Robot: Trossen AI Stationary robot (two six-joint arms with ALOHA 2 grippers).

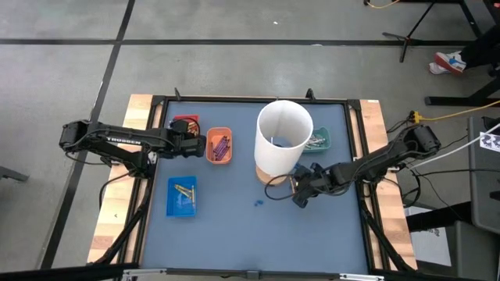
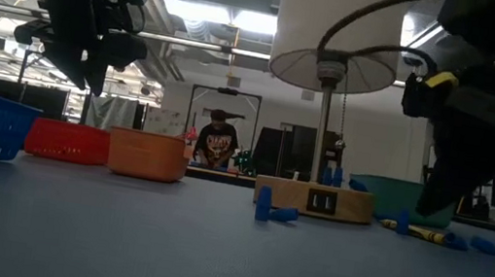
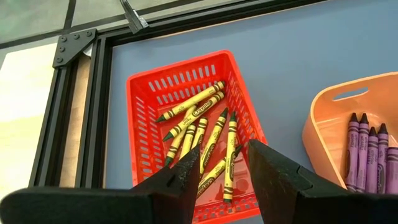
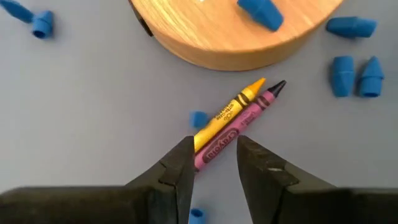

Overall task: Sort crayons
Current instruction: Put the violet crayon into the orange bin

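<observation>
Crayons: a yellow crayon [image 4: 231,112] and a purple crayon [image 4: 239,127] lie side by side, touching, on the table [image 1: 234,226] just beside the wooden base [image 4: 236,31].
Axis: both run lengthwise away from the right gripper [image 4: 214,163], tips toward the base.
Right gripper: part open, empty, fingers straddling the purple crayon's near end.
Left gripper [image 3: 221,177]: open, empty, above the red tray [image 3: 140,124] of yellow crayons.
Nearer arm: right, by judgement.
</observation>
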